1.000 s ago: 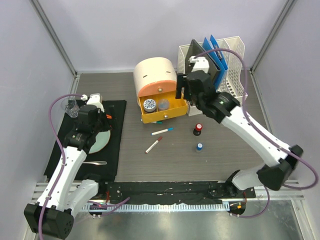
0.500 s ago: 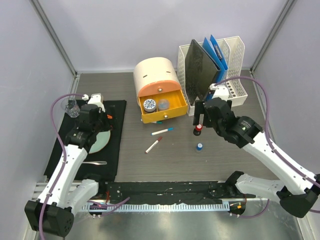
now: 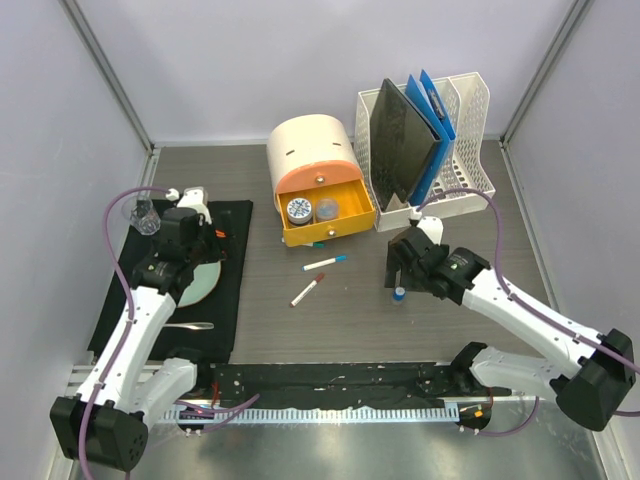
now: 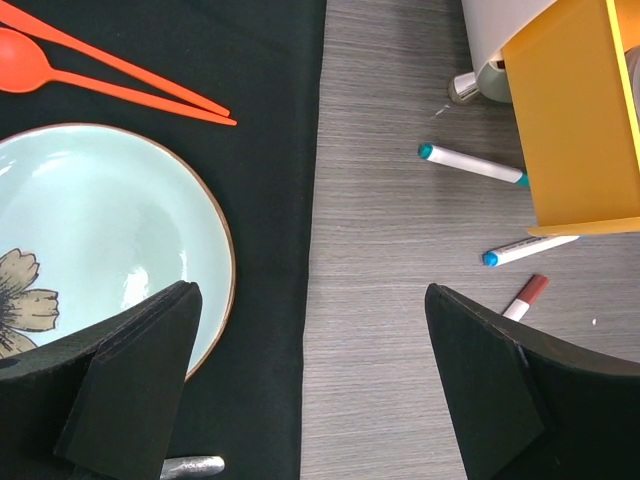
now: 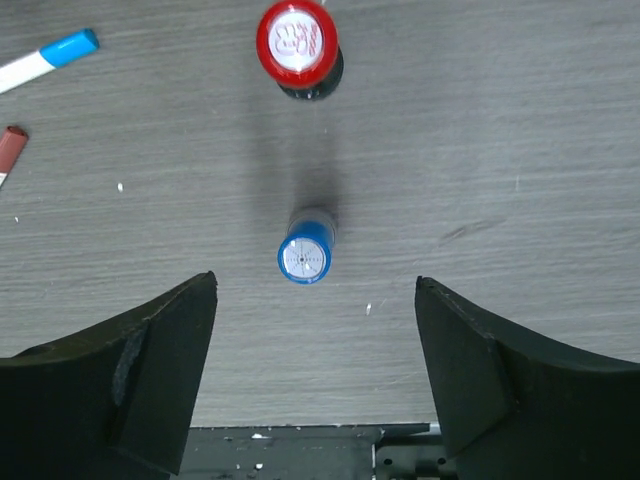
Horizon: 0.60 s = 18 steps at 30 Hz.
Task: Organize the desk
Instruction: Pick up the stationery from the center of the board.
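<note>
The desk (image 3: 350, 330) runs lengthwise left to right before the arms.

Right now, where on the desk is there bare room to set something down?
The dark wood-grain desk lies bare along the near edge, between the black cloth mat and the right arm, and before the white slotted file rack on the right. It is crowded before the yellow drawer: two white markers, a blue-capped bottle and the open right gripper.
</note>
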Available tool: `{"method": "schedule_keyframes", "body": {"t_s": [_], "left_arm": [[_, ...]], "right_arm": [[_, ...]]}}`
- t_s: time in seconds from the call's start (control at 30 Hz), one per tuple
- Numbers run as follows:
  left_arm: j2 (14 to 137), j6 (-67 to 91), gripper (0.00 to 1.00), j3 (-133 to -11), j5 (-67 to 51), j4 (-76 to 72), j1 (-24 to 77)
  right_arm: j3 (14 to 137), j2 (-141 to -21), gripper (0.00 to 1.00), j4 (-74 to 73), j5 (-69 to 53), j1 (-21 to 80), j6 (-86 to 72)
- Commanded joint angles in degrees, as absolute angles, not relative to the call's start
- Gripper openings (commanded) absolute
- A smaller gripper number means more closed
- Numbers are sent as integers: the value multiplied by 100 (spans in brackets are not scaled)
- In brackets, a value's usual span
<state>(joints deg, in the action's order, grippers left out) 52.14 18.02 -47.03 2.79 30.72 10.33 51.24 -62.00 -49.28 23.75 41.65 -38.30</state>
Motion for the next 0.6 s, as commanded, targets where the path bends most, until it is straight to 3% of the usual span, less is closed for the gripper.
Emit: {"method": "schedule_keyframes", "body": {"t_s": [0.0, 0.2, 0.27, 0.33, 0.57], "left_arm": [[5265, 1863, 100, -4834, 158, 3014, 993], [5265, 1872, 100, -4816, 141, 2988, 993], [5273, 1872, 100, -4825, 132, 2997, 984], [5282, 1863, 100, -4834, 158, 3006, 984], [5238, 1846, 100, -4834, 185, 3006, 984]], "right_arm": [[4835, -5863, 80, -4650, 2154, 4166, -4245], [4614, -6177, 67, -4404, 2013, 4166, -4210], [4614, -6301, 47, -4324, 2013, 4166, -4166], [4658, -6433, 41, -4254, 2039, 4166, -4148], [4606, -6697, 58, -4061, 2021, 4166, -4157]]}}
